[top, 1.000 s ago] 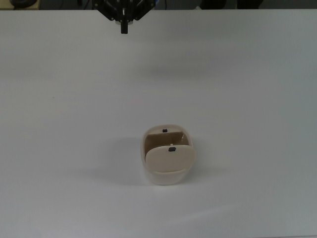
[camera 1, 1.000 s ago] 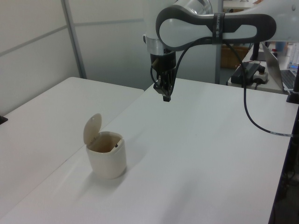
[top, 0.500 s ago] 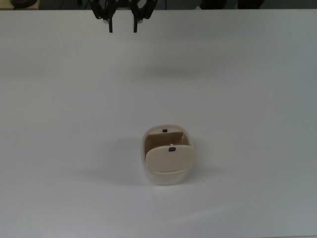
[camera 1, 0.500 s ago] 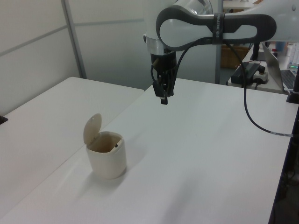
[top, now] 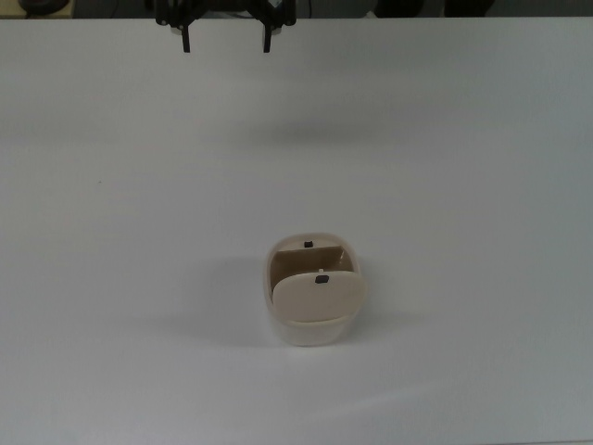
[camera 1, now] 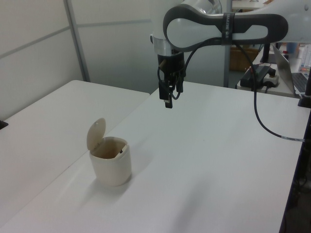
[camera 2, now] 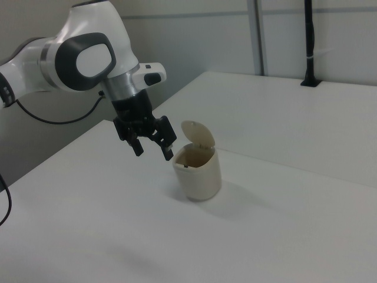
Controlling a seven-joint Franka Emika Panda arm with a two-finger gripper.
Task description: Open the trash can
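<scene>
Since the earlier frames, the gripper [top: 226, 35] has spread its fingers [top: 186, 41] from a closed pair to a wide gap; the trash can [top: 314, 290] has not shifted.

Left to right in the top view: the white surface [top: 111, 232] is bare on the top view's left. The gripper sits at the top edge, left of centre, its two black fingers set well apart with nothing between them. The trash can stands right of centre in the lower half, well apart from the gripper.

Trash can state: the lid [camera 1: 95, 134] is raised and stands nearly upright on its hinge, leaving the brown interior exposed. A small black button [top: 321, 278] shows on the lid.

In the left view the gripper [camera 1: 168, 94] hangs above the surface, up and to the left view's right of the trash can [camera 1: 112, 160], with no contact. In the right view the gripper [camera 2: 152, 145] points downward, its fingers [camera 2: 167, 150] widely parted and empty, on the right view's left of the trash can [camera 2: 198, 171].
</scene>
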